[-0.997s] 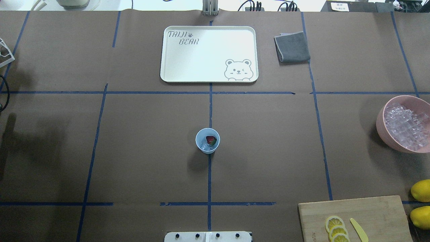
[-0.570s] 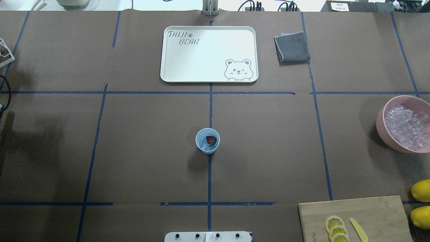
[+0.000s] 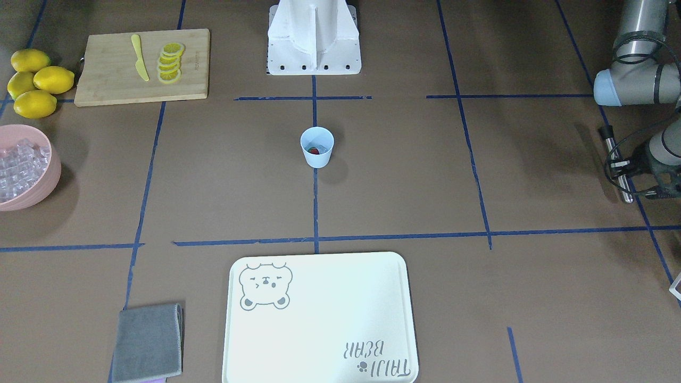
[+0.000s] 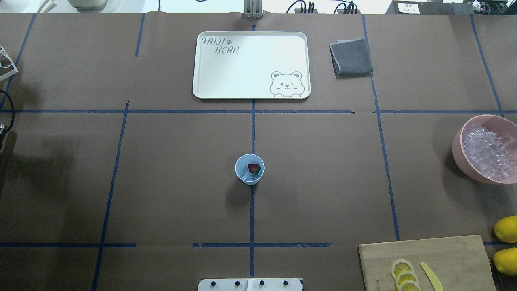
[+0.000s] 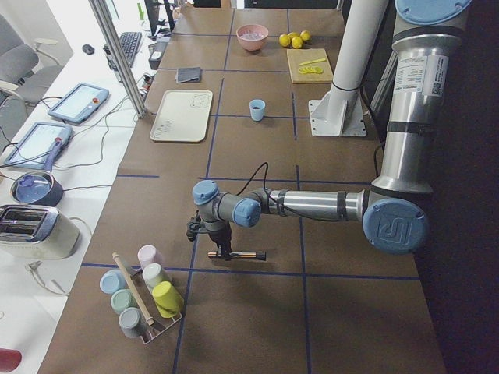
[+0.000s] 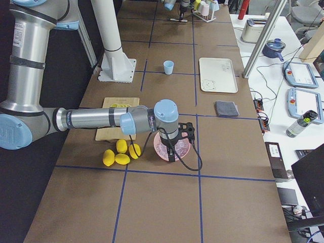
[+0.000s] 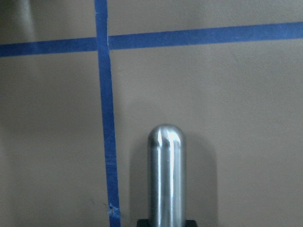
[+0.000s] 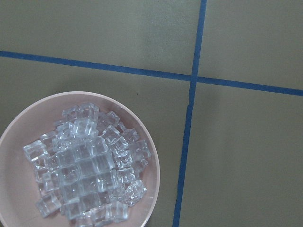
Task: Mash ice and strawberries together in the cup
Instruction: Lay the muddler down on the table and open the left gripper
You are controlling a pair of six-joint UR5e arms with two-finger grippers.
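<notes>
The light-blue cup [image 4: 249, 169] stands at the table's middle, also in the front view [image 3: 317, 148]. In it lie a red strawberry [image 4: 253, 169] and a few ice pieces [image 4: 245, 176]. My left gripper [image 3: 620, 167] is far out at my left end of the table, shut on a metal rod [image 3: 617, 165]. The rod's rounded end shows in the left wrist view [image 7: 166, 175]. My right gripper [image 6: 172, 147] hangs over the pink bowl [image 8: 151, 165] heaped with ice [image 8: 85, 161]. I cannot tell whether it is open or shut.
A white bear tray [image 4: 251, 64] and a grey cloth [image 4: 351, 56] lie at the far side. A cutting board [image 4: 428, 262] with lemon slices and a yellow knife, plus whole lemons [image 4: 507, 228], sits near right. A rack of cups [image 5: 144, 300] stands by the left gripper.
At the overhead view's left edge the left arm's cable and its shadow have shifted slightly. The cup and its contents have not moved.
</notes>
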